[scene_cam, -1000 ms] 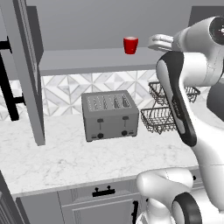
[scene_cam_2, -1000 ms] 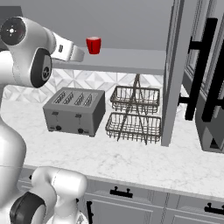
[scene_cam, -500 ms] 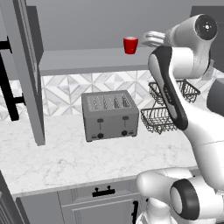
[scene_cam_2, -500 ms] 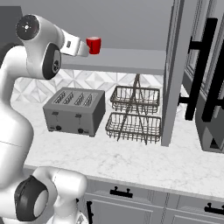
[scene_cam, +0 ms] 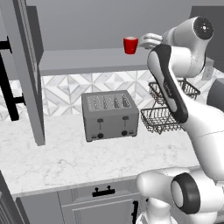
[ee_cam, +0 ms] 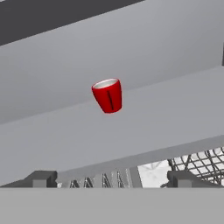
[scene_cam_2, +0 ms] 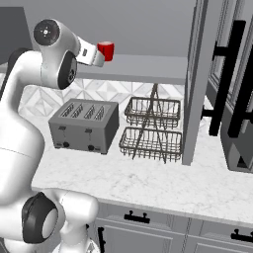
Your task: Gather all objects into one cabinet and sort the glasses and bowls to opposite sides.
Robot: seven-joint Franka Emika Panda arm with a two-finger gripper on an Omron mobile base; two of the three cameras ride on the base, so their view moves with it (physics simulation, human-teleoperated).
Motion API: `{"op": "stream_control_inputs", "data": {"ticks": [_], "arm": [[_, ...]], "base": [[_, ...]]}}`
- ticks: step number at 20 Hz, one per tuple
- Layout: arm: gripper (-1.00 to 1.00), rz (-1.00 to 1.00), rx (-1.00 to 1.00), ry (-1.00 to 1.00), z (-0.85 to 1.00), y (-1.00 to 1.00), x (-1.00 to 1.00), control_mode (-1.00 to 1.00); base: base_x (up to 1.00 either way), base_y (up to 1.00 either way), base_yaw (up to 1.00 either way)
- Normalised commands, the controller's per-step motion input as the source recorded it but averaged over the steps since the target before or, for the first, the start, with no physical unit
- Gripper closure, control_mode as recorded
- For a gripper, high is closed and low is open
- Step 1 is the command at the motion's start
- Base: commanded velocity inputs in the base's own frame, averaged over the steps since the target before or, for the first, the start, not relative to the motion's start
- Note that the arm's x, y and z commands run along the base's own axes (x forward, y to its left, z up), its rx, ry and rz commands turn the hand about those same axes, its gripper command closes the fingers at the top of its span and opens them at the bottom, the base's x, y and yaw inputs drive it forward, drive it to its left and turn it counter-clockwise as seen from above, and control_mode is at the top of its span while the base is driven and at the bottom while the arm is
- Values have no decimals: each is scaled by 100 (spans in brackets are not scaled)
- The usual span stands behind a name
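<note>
- One red cup stands upright on the flat grey shelf of the open upper cabinet, toward the middle of the shelf.
- In the right base view the same cup is just beside the front end of the white arm, and I cannot tell if they touch.
- In the hand view the red cup is well ahead of the hand, apart from it, and looks tilted because the camera is rolled.
- The two dark fingertips stand far apart at the bottom of the hand view, and nothing is between them; the hand is wide open and holds nothing.
- The fingertips are at the front edge of the shelf, and the cup is farther in, near the back wall.
- Under the shelf, on the white marble table, there is a grey toaster with four slots.
- Next to the toaster stands a wire basket rack with two levels, between the toaster and the open cabinet door.
- The doors have long black bar handles; another open door is on the left side in the left base view.
- Lower grey cabinets with short black handles are under the table.
</note>
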Motion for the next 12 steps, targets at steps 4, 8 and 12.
{"op": "stream_control_inputs", "data": {"ticks": [4,8,12], "arm": [[-100,1,6,0,0,0,14,-100],[-100,0,2,0,0,0,27,-100],[-100,0,0,0,0,1,22,-100]], "base": [[0,0,0],[0,0,0],[0,0,0]]}}
